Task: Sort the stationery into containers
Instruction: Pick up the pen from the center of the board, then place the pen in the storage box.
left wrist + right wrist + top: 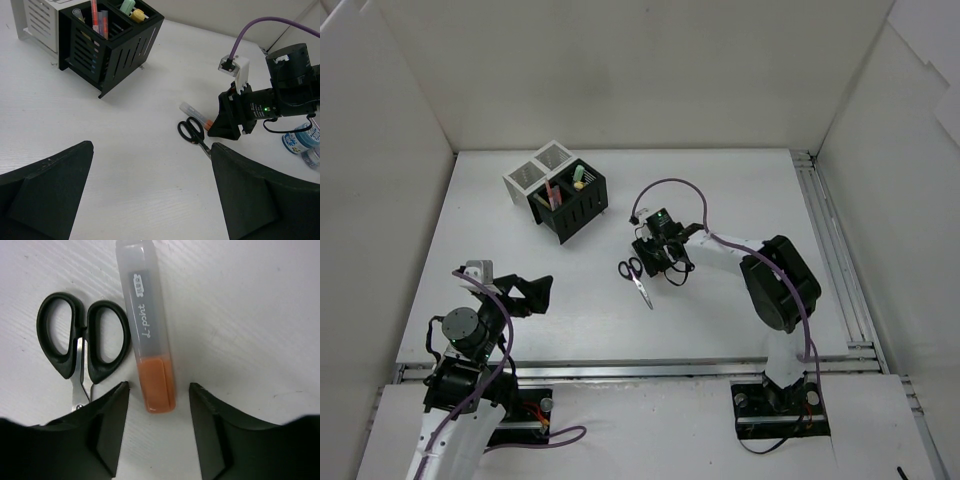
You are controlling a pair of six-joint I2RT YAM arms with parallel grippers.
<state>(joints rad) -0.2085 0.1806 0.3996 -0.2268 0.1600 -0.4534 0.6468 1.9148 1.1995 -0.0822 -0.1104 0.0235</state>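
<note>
Right gripper (157,389) released, fingers spread astride the chunky orange highlighter with a clear cap (150,340), mid-counter, apparently lined up to pinch it. Small black-handled scissors (82,342) lie just beside. Black-and-white mesh cup cluster (560,195) sits toward the far-left corner. Left gripper (151,146) spread, holding nothing, near-left edge.

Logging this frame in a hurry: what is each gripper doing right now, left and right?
Left gripper: open, holding nothing.
Right gripper: open, straddling the end of the orange highlighter, not gripping it.
</note>
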